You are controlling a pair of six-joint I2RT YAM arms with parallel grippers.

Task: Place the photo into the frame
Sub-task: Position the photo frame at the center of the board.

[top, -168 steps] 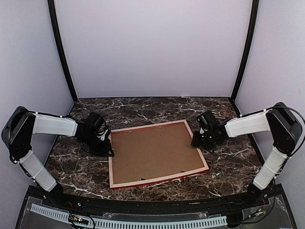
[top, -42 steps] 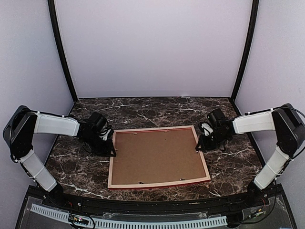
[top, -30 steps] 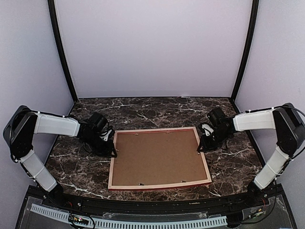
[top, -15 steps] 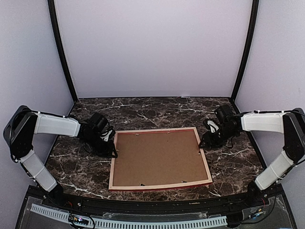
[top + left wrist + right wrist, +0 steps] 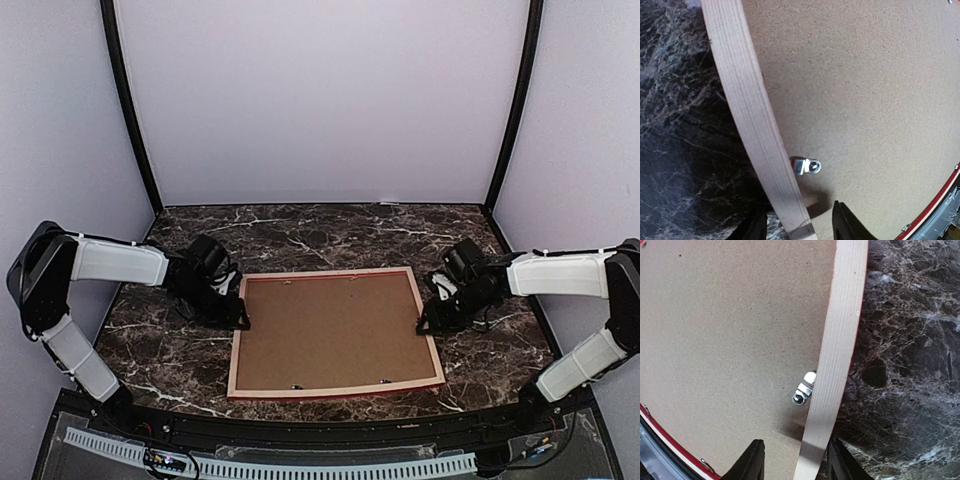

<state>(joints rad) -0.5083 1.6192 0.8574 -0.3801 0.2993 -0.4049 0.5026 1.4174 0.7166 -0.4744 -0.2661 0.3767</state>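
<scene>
The left gripper [image 5: 801, 222] stands open over the left rail of the frame [image 5: 747, 115]. Its two dark fingers [image 5: 845, 222] sit one on each side of the pale wood rail, with a gap showing between each finger and the wood. One finger is over the brown backing board [image 5: 855, 90] and the other over the dark marble table [image 5: 680, 150]. Just ahead of the fingers, a small metal turn clip [image 5: 806, 165] on the rail's inner edge reaches onto the board.

The right gripper [image 5: 796, 460] is open as well and straddles the opposite rail in the same way. Its inner finger [image 5: 754, 462] is over the board, well clear of the wood. Its outer finger is over the marble, close beside the rail's red-edged side. A second metal clip [image 5: 804, 388] lies just ahead of it, across the seam between rail and board.

From above, the frame lies flat on the table, back side up, in the middle of the workspace between the two grippers. The backing board fills its opening, and a thin red edge shows along its near side. Each gripper is low at about the middle of its rail. The left arm [image 5: 115, 262] reaches in from the left and the right arm [image 5: 560, 272] from the right, both forearms held roughly level above the marble.
</scene>
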